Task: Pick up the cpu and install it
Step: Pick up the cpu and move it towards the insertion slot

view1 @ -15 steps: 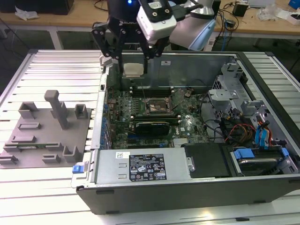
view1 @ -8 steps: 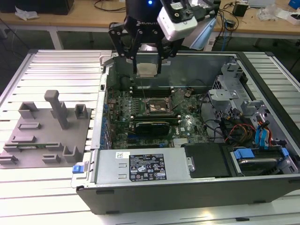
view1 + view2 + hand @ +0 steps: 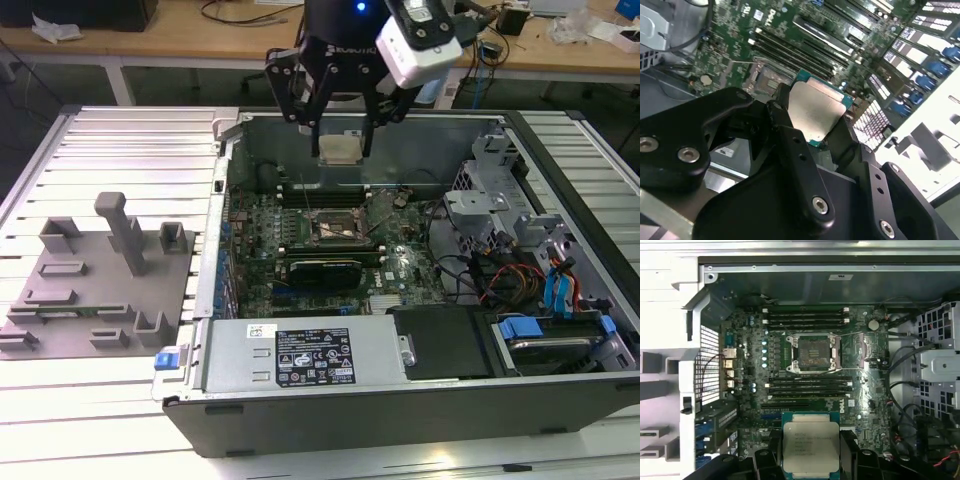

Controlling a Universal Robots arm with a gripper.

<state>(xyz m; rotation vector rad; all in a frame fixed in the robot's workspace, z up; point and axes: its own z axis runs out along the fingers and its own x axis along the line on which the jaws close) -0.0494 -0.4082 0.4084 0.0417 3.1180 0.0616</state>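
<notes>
pick is done, as i read it. in the exterior view my gripper (image 3: pixel 342 138) hangs over the open case with the cpu (image 3: pixel 340 150) held by its edges, at about 12 o'clock from the socket (image 3: pixel 338 228). install is not done. the first wrist view looks straight down on the board, and the socket has nothing seated in it. the second wrist view shows the fingers (image 3: pixel 790 142) closed narrow against the chip's sides. the exterior view adds the grey tray (image 3: pixel 100 255), close by at 9 o'clock of the case.
</notes>
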